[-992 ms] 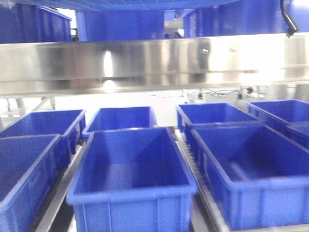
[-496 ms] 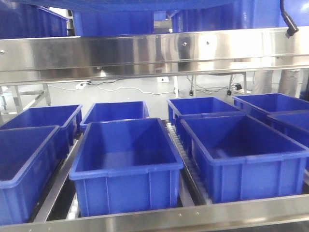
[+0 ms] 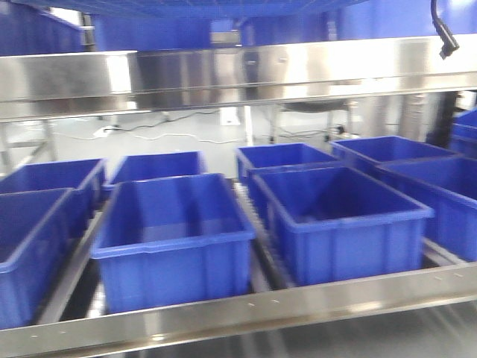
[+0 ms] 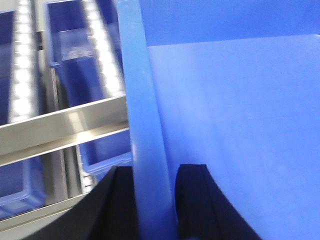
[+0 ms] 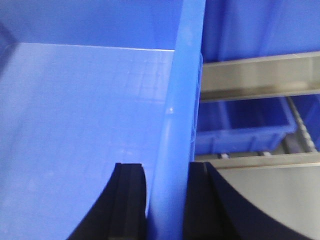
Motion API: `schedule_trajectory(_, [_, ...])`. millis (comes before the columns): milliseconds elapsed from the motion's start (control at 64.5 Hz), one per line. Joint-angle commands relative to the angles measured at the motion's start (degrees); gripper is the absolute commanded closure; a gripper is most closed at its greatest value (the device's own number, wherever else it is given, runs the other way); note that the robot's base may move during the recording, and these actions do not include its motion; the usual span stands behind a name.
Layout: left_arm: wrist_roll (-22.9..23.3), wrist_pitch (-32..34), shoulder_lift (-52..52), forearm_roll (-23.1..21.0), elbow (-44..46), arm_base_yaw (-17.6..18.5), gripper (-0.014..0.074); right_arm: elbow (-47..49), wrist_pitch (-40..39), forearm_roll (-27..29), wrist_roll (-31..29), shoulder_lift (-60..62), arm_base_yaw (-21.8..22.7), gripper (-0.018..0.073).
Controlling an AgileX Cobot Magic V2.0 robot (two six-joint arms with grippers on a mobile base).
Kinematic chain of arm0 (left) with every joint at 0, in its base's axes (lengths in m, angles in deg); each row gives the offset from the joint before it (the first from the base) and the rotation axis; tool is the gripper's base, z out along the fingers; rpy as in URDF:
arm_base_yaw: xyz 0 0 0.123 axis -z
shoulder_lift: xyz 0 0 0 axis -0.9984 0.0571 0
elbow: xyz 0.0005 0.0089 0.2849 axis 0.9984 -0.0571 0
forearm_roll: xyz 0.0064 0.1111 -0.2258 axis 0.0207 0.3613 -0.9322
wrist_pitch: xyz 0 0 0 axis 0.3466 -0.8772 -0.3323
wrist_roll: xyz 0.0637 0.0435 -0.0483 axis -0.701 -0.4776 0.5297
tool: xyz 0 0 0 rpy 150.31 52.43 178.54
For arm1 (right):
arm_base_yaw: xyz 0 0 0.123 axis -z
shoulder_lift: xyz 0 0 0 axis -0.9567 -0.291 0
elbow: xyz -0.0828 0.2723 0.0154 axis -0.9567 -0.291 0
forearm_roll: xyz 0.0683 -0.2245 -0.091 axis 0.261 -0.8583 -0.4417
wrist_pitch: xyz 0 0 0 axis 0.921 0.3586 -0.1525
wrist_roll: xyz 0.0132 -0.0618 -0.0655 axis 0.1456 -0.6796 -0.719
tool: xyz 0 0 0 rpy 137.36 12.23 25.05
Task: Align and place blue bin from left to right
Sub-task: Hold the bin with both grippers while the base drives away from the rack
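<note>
The blue bin is held up between the two arms, and what shows of its inside is bare. The left gripper is clenched on one side wall, with a black finger on each face of the rim. The right gripper grasps the opposite wall the same way. In the front view the bin's gridded underside runs along the very top, above the upper steel beam of the rack.

Below that beam, on the lower shelf, stand the darker blue tubs. I count eight, in four lanes two deep. The leftmost pair is cut off by the edge of the view, and a corner of one more shows at the far right. The two front tubs in the middle are open-topped with nothing in them. The back tubs show only their rims and a little wall. More dark blue crates stand on the level above, too hidden to count.
</note>
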Motion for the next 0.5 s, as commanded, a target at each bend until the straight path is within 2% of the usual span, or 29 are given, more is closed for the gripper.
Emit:
schedule_trajectory(0, [-0.96, 5.77, -1.54, -0.49, 1.09, 0.61, 0.0612, 0.78, -4.70, 0.51, -1.71, 1.65, -0.15, 0.0629])
schedule_trajectory(481, [-0.96, 5.77, -1.54, -0.49, 1.09, 0.61, 0.0612, 0.78, -4.70, 0.51, -1.71, 1.65, -0.15, 0.0629])
